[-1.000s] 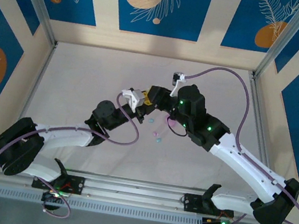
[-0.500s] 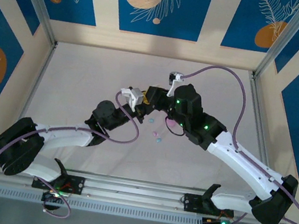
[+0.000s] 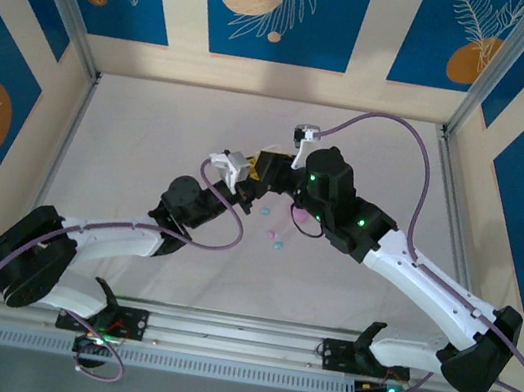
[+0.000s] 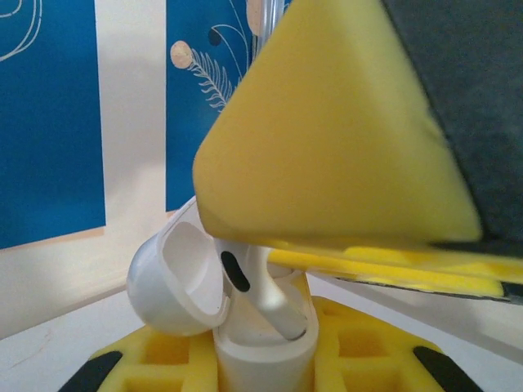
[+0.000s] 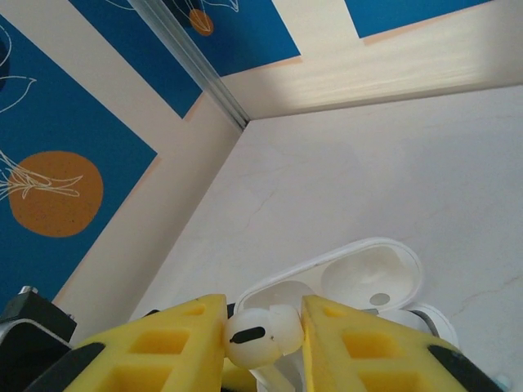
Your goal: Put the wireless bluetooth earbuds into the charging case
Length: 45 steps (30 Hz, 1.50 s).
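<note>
Your right pincer (image 5: 263, 331) is clenched on a white earbud (image 5: 253, 333) directly above the open charging case (image 5: 359, 273), stem tip inside its socket; left pincer (image 4: 261, 367) grasps the case base. Bud looks tiny, light, slick: grip the head, press gently

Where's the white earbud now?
Right wrist view: the earbud is pinched in the right gripper, stem in the open case the left gripper holds.

robot lab cell (enclosed): aluminium frame (image 3: 71, 12), printed panel walls (image 3: 275, 5).
</note>
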Motion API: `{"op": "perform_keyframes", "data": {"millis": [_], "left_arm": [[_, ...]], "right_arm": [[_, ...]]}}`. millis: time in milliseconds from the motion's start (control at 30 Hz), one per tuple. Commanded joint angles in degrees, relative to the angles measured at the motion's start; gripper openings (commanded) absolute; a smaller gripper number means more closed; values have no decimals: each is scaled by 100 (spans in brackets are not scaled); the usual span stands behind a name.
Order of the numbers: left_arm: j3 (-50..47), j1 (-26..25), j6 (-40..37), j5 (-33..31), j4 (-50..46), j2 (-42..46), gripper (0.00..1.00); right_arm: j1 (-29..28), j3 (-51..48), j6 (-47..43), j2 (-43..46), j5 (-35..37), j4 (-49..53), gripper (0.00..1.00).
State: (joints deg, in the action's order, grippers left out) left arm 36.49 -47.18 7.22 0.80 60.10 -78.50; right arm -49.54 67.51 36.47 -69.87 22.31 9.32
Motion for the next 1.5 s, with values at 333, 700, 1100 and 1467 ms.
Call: {"op": "perform_keyframes", "data": {"millis": [333, 700, 1100, 1467], "left_arm": [[174, -63, 106, -384, 407, 216, 17], [201, -65, -24, -115, 371, 230, 17], [227, -67, -128, -27, 355, 185, 17], [192, -68, -257, 26, 364, 122, 17]], "right_arm": [[98, -306, -18, 456, -456, -230, 29], [190, -45, 94, 274, -467, 269, 29], [269, 16, 289, 282, -728, 172, 29], [332, 118, 416, 415, -939, 49, 29]]}}
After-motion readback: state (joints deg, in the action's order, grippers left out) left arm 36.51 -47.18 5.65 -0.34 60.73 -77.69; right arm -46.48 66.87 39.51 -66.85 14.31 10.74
